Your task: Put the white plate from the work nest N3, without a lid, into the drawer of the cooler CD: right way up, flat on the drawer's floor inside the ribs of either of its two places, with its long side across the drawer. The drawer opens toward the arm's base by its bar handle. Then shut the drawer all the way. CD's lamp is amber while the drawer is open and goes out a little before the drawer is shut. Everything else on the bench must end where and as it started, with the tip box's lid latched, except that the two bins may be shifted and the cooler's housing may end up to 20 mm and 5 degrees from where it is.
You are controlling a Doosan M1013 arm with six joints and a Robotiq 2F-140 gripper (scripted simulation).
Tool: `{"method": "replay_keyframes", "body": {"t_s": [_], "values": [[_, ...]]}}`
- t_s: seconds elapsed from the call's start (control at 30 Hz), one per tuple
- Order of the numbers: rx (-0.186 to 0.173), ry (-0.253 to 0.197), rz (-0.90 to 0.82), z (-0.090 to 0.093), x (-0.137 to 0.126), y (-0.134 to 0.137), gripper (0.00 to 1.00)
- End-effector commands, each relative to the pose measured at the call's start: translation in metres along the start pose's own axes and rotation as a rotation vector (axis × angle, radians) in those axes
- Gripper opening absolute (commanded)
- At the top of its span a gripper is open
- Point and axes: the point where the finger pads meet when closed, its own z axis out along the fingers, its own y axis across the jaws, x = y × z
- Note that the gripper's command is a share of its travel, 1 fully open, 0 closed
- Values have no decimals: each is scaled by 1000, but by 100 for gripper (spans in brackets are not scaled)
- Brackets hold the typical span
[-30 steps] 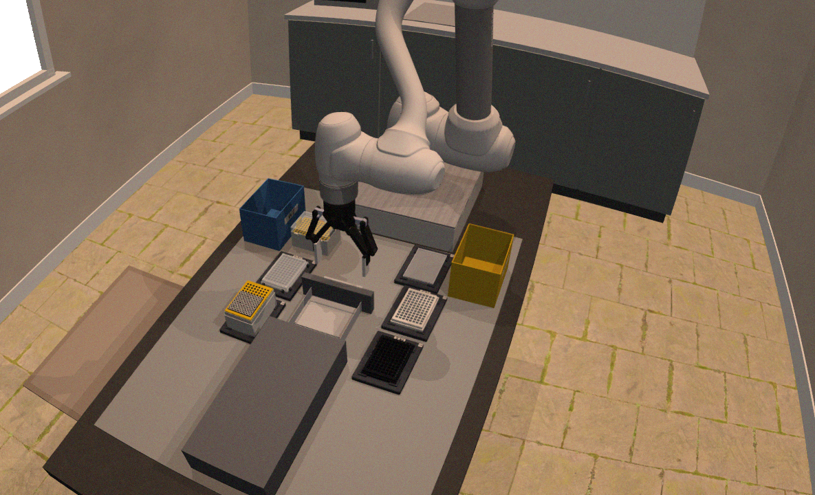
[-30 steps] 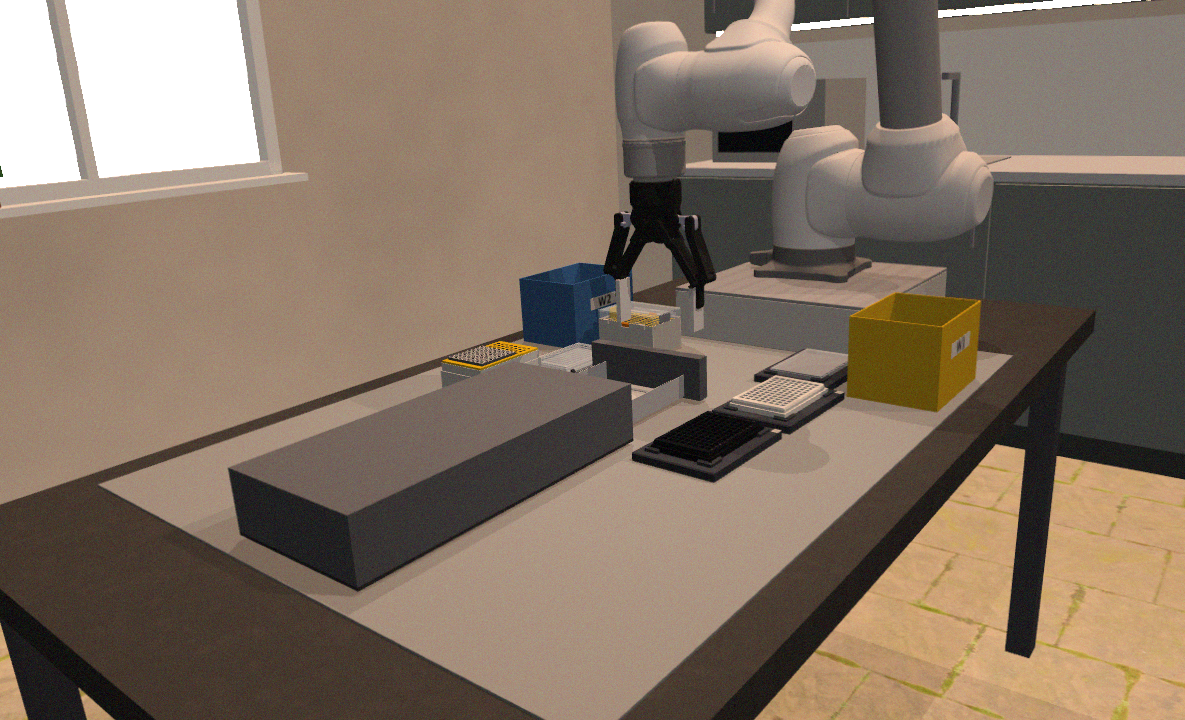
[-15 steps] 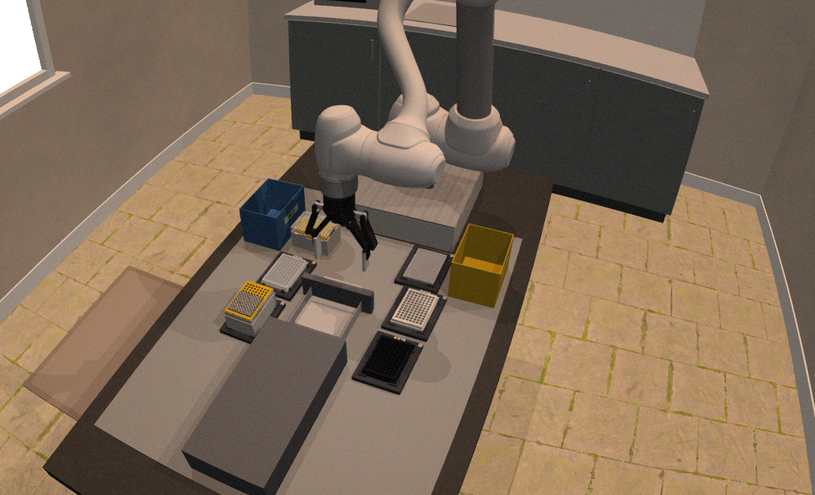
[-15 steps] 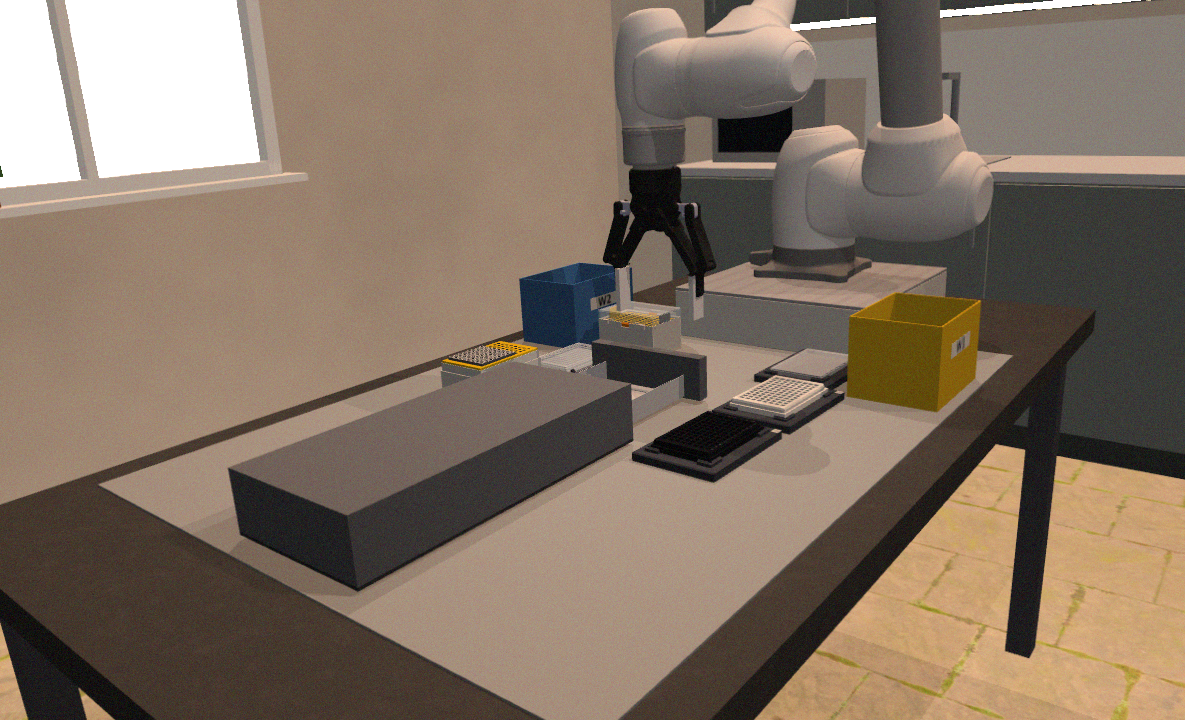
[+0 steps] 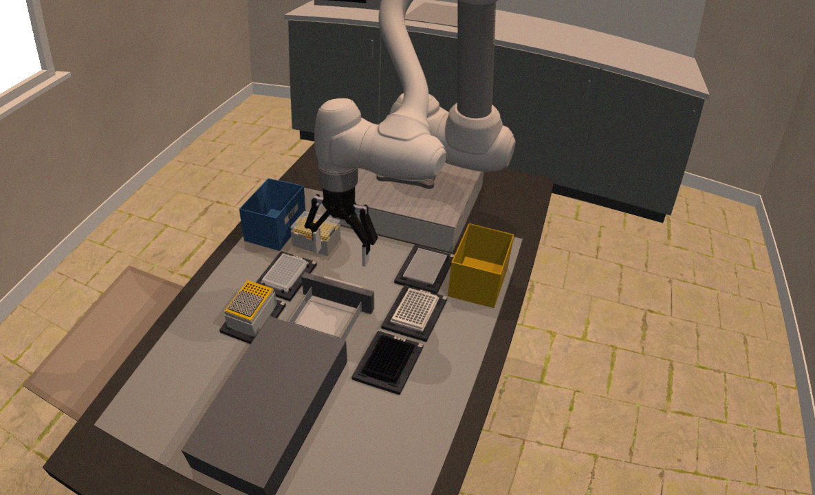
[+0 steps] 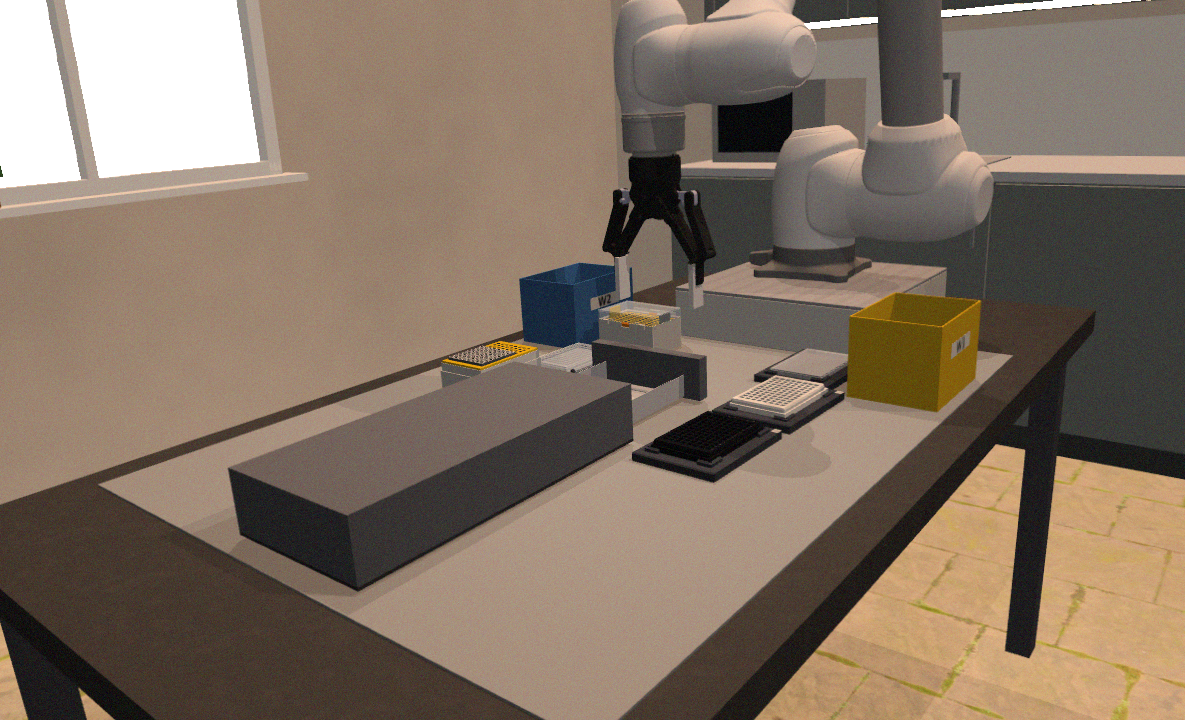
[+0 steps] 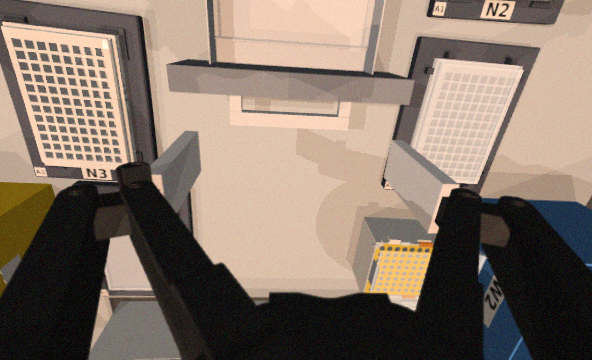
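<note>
The white plate (image 5: pixel 416 307) lies without a lid in nest N3, right of the cooler's drawer; it also shows in the wrist view (image 7: pixel 68 95) and in the exterior view (image 6: pixel 777 394). The grey cooler CD (image 5: pixel 262 403) has its drawer (image 5: pixel 324 313) pulled open toward the arm's base; the drawer's floor (image 7: pixel 293 30) looks bare. The drawer front (image 7: pixel 288 82) faces my gripper. My gripper (image 5: pixel 341 246) (image 6: pixel 658 293) is open and empty. It hangs above the bench between the drawer front and the arm's base, fingers pointing down (image 7: pixel 296 170).
A yellow bin (image 5: pixel 481 265) stands right of N3, and a blue bin (image 5: pixel 272 212) stands at the back left. A tip box (image 5: pixel 316 232) sits under the gripper's left side. A pale plate (image 7: pixel 468 117), a second tip box (image 5: pixel 250 304), a lidded plate (image 5: pixel 424 265) and a black plate (image 5: pixel 388 359) sit in nests.
</note>
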Motion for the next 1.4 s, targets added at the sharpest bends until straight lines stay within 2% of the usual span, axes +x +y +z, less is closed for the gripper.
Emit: {"method": "replay_keyframes", "body": {"t_s": [0.0, 0.4, 0.43, 1.27, 1.37], "values": [[0, 0, 0, -5, 0, 0, 87], [0, 0, 0, -8, 0, 0, 87], [0, 0, 33, -9, 0, -4, 66], [0, 0, 35, -13, -1, -96, 66], [0, 0, 35, -13, -1, -100, 66]]}}
